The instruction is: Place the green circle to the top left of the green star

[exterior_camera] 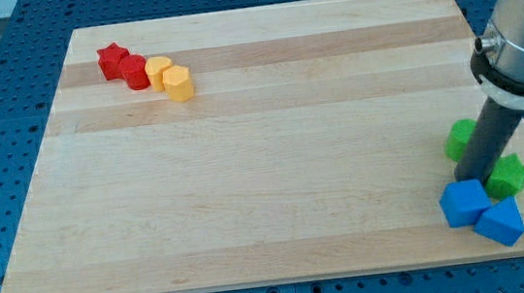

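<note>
The green circle (456, 139) lies near the board's right edge, partly hidden behind my rod. The green star (511, 176) lies just below and right of it. My tip (468, 179) stands between the two, below the circle and left of the star, right above the blue cube (464, 203). Whether the tip touches the circle cannot be told.
A blue block (500, 222) lies against the blue cube at the bottom right corner. At the top left, a red star (113, 60), a red block (134, 72), a yellow block (159, 71) and a yellow hexagon (177, 82) form a diagonal row on the wooden board (245, 168).
</note>
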Action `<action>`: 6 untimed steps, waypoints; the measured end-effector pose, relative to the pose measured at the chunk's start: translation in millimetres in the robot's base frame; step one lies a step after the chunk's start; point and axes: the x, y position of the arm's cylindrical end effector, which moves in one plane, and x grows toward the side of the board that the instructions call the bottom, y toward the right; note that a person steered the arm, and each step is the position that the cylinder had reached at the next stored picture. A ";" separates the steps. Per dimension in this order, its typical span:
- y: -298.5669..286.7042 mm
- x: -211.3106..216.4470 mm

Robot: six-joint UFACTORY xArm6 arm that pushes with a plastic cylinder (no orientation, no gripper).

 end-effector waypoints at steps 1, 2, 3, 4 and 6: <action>-35.4 0.3; -66.3 -20.0; -70.7 -52.8; -50.0 -74.8; 22.2 -70.7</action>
